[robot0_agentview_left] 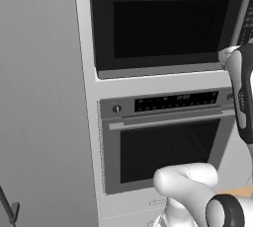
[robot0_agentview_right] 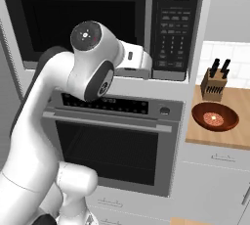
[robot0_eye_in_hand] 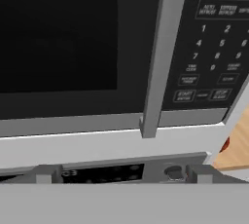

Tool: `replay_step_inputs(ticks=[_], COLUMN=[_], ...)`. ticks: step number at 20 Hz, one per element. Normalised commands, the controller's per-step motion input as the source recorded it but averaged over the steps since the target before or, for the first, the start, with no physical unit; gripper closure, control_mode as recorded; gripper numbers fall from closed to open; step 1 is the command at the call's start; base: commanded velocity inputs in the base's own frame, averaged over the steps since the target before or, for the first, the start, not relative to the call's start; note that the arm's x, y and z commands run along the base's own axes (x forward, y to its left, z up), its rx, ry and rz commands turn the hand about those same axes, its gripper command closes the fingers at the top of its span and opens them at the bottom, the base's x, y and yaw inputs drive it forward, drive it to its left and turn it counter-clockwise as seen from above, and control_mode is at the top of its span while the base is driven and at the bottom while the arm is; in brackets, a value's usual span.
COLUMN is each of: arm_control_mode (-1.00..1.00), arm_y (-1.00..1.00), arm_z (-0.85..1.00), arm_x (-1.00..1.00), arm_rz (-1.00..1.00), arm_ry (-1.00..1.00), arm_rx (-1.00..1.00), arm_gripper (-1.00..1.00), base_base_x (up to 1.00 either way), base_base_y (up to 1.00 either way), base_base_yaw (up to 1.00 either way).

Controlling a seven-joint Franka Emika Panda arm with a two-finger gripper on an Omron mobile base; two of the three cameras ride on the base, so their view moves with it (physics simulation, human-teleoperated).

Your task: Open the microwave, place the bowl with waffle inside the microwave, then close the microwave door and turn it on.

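Observation:
The microwave [robot0_agentview_right: 97,18] sits high in the cabinet column with its door [robot0_agentview_left: 163,23] shut. The door's grey vertical bar handle [robot0_eye_in_hand: 158,52] runs just left of the black keypad strip [robot0_eye_in_hand: 214,38]. My gripper [robot0_eye_in_hand: 124,174] is open, its fingertips [robot0_eye_in_hand: 46,173] wide apart with nothing between them. It hovers a short way in front of the handle's lower end without touching it. The reddish-brown bowl [robot0_agentview_right: 215,116] rests on the wooden counter [robot0_agentview_right: 239,136] to the right, with the waffle [robot0_agentview_right: 213,118] showing as a pale patch inside it.
A steel oven [robot0_agentview_right: 114,141] with a horizontal handle sits directly below the microwave. A knife block [robot0_agentview_right: 213,84] stands behind the bowl. A tall grey cabinet panel [robot0_agentview_left: 39,97] fills the left side. My own arm [robot0_agentview_right: 88,72] crosses in front of the oven.

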Motion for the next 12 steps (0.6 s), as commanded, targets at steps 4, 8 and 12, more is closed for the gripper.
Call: replay_step_inputs(ticks=[4, 8, 12], arm_control_mode=[-1.0, -1.0, -1.0], arm_y=[-0.35, -0.35, -0.27], arm_z=[0.12, 0.16, 0.18], arm_x=[0.11, 0.28, 0.35], arm_rz=[0.01, 0.0, 0.0], arm_ry=[0.0, 0.01, 0.03], arm_rx=[0.0, 0.01, 0.01], arm_gripper=[-1.0, -1.0, -1.0], base_base_x=[0.0, 0.0, 0.0], base_base_y=[0.0, 0.0, 0.0], base_base_yaw=[0.0, 0.0, 0.0])
